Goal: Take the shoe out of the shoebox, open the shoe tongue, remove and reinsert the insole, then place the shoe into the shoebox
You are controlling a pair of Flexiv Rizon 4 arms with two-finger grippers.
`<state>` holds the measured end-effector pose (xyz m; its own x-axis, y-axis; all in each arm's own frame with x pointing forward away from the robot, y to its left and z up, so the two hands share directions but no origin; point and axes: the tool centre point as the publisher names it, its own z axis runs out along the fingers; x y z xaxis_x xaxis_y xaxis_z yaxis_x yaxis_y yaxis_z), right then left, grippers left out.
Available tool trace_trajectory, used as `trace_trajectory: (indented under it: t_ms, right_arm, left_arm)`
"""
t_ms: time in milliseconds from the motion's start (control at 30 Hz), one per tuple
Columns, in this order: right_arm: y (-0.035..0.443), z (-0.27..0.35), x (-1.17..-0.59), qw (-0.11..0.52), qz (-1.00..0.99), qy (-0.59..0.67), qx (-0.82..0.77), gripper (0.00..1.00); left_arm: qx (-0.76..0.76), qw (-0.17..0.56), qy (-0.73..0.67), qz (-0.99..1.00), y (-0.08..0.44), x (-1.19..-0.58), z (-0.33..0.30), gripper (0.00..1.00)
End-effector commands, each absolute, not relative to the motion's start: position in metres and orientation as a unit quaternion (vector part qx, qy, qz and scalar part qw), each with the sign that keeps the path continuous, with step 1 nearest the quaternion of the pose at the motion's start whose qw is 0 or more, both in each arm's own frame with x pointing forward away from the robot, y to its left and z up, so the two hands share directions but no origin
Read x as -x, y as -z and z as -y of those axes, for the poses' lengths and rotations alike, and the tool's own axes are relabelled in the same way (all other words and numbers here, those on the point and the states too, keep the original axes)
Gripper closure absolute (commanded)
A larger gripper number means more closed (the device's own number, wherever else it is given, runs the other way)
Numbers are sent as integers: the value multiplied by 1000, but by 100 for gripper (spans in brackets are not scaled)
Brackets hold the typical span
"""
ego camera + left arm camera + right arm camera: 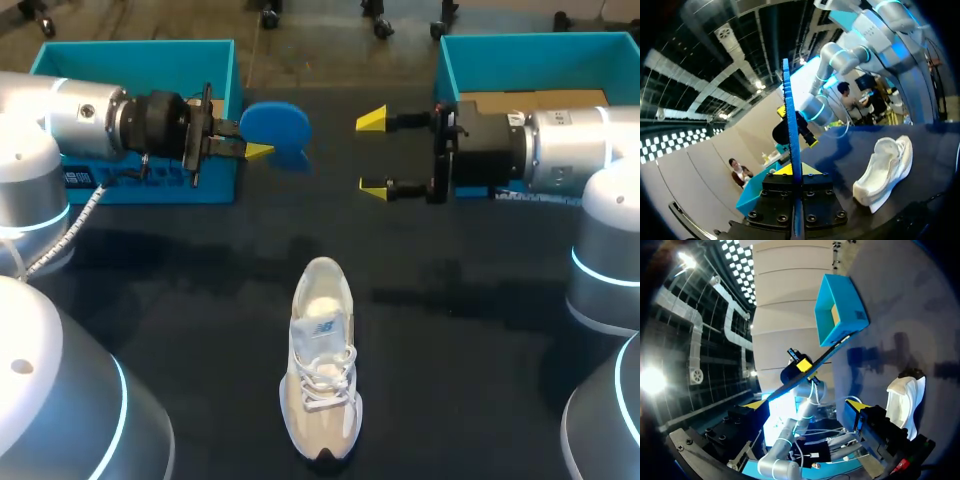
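A white and beige sneaker (322, 365) stands alone on the black table, toe toward the front edge, its opening showing pale inside. My left gripper (256, 150) is shut on the edge of a blue insole (277, 127), held in the air just to the right of the left teal box (140, 62). In the left wrist view the insole (790, 115) stands edge-on between the fingers, with the sneaker (886, 170) off to one side. My right gripper (373, 155) hangs open, facing the insole with a gap between them. The right wrist view shows its own gripper (805, 403) spread wide and the sneaker (905, 400) beside it.
A second teal box (530, 55) with brown cardboard inside sits at the back right, behind my right arm. The left teal box (840, 315) lies beyond the insole in the right wrist view. Bare black table surrounds the sneaker.
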<state>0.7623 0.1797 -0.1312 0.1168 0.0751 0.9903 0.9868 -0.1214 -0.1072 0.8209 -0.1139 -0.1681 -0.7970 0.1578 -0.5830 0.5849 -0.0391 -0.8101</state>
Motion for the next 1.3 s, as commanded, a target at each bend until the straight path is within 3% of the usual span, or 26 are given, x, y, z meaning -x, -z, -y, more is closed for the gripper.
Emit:
trace_trajectory:
  t_ms: [33,467,867,1300]
  right_arm:
    - [132,-182,-763,476,461,479,577,0]
    - [132,-182,-763,476,461,479,577,0]
    - [132,-182,-763,476,461,479,577,0]
    - [131,-185,-760,475,464,468,583,0]
  left_arm:
    - [-311,208,656,-655,175,-823,110,100]
    - [-281,185,653,-678,175,-826,109,100]
    - [-324,284,643,-633,190,-821,115,100]
    - [-364,312,627,-614,194,-809,117,100]
